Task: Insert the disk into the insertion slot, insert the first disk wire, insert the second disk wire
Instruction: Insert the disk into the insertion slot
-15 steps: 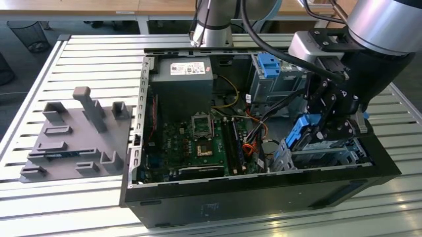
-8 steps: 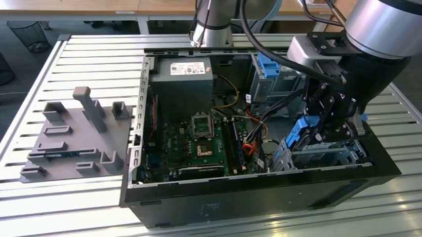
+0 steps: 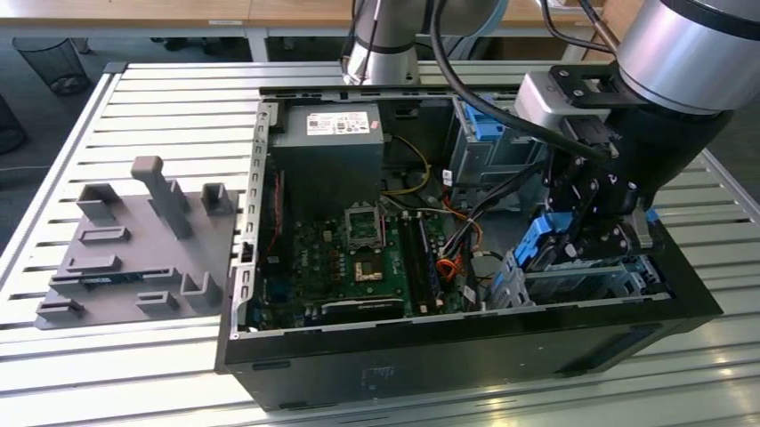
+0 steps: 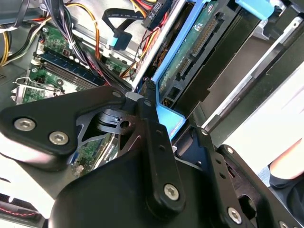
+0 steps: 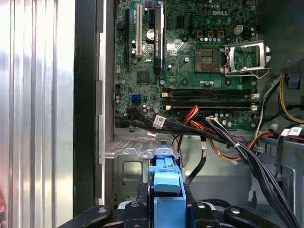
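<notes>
Slatted metal table [image 3: 155, 98] carrying the open computer case [image 3: 475, 342] | desks [image 3: 142, 13] and wire bin [image 3: 53, 58] standing behind | grey fixture tray [image 3: 131, 249] lying beside | cable bundle [image 5: 228, 142] crowding close | gripper [image 3: 594, 240] clenching the disk [image 5: 167, 187], hanging over the insertion slot [image 3: 582, 283].

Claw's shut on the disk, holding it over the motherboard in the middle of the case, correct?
Not the place. The claw does grip the disk, but above the slot at the exterior view's right end of the case, not over the motherboard. The exterior view shows it.
</notes>
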Controlling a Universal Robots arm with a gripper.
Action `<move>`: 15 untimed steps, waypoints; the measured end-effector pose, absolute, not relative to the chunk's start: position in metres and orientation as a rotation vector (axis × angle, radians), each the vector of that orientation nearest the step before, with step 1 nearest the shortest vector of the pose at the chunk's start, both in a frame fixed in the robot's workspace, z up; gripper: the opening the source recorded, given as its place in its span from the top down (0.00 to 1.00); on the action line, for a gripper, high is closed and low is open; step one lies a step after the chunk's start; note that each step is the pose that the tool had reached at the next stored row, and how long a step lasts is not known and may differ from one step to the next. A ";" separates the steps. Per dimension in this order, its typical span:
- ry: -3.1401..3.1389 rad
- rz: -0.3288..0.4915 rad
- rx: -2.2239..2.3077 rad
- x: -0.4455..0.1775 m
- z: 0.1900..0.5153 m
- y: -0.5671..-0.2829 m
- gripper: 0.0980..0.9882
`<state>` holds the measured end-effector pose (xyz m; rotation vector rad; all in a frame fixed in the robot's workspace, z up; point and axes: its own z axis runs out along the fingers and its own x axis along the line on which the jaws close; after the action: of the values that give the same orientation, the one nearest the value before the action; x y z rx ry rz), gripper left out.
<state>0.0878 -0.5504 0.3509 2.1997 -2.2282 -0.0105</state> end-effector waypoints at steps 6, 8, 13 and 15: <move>-2.228 -0.011 2.200 0.088 0.347 -0.550 0.70; -2.228 -0.011 2.200 0.088 0.346 -0.550 0.70; -2.228 -0.010 2.200 0.088 0.343 -0.550 0.70; -2.228 -0.010 2.199 0.088 0.343 -0.550 0.69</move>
<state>0.0877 -0.5505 0.3427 2.1994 -2.2280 -0.0101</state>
